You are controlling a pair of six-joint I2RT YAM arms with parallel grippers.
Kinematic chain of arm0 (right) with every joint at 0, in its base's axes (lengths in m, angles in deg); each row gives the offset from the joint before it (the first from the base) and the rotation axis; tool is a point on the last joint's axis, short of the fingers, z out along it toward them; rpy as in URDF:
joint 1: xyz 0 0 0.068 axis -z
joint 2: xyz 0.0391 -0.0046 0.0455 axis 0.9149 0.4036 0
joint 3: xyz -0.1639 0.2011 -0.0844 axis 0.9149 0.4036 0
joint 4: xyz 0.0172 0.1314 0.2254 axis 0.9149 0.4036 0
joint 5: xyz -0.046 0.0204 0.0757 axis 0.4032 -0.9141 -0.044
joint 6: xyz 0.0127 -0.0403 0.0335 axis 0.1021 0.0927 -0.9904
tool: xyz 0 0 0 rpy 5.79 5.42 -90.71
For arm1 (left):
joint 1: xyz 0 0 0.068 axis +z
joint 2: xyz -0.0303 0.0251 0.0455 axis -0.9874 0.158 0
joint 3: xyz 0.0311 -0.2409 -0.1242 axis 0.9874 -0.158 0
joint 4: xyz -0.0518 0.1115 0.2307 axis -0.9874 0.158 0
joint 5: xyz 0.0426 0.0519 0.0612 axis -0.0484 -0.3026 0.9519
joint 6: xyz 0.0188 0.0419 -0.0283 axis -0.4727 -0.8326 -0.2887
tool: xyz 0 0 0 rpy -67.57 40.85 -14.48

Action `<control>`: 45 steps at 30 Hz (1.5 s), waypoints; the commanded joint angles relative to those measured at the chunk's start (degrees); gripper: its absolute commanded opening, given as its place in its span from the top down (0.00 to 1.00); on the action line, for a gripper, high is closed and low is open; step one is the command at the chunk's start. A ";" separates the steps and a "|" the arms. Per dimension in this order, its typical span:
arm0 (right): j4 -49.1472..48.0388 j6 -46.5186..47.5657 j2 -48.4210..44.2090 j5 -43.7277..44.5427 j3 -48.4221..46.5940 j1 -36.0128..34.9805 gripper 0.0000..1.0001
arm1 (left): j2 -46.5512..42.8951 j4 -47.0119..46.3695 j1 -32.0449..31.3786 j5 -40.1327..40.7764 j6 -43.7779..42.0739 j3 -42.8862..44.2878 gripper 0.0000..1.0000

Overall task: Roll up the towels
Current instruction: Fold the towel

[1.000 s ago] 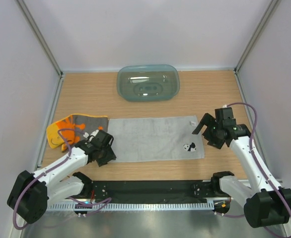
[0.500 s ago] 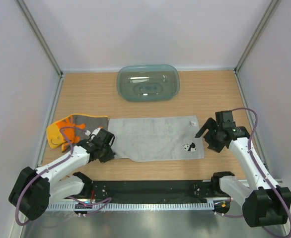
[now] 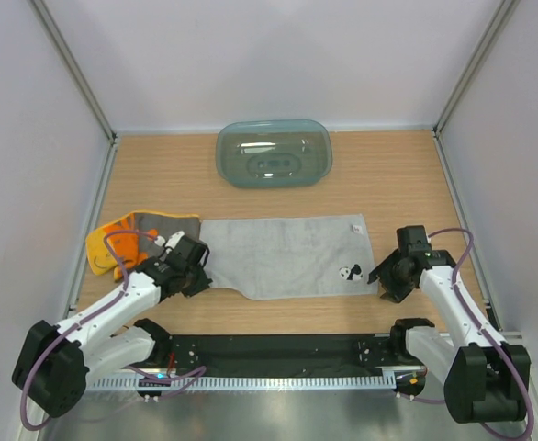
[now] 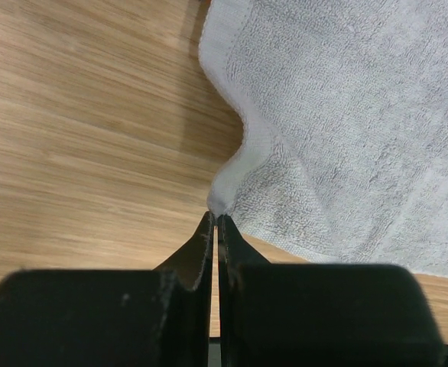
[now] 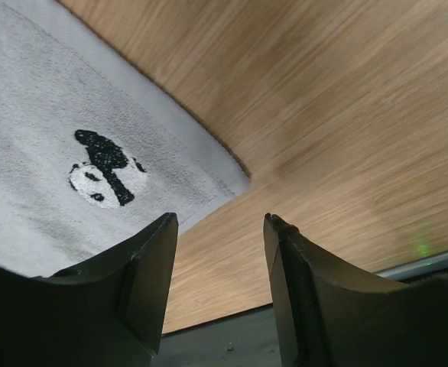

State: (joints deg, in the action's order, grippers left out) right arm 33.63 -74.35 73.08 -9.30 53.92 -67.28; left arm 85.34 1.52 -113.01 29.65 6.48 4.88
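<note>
At the closed left gripper (image 4: 215, 220), grey towel (image 4: 346, 115) corner, tip hidden.

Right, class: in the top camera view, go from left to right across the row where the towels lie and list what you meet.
yellow-orange towel → left end effector → grey towel → panda mark → right end effector

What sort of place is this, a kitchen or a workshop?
Probably a robot test booth: plain white walls box in a wooden table, a left arm and a right arm are bolted at its near edge, and a grey towel lies spread between them.
</note>
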 commanded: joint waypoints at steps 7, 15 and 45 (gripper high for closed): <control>-4.34 -0.80 2.86 4.51 2.59 0.29 0.47 | -2.34 1.70 0.46 1.27 -0.66 1.44 1.00; -9.17 0.17 7.18 3.72 3.56 0.20 0.63 | -2.17 2.40 0.54 1.80 -0.66 1.88 1.00; 7.79 1.66 -12.86 2.48 -7.16 0.20 0.99 | -12.53 13.38 0.46 -1.45 3.12 4.69 1.00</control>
State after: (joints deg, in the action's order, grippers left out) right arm 37.84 -71.95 62.48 -7.66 49.07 -67.21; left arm 74.65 12.19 -112.77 28.78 8.38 6.43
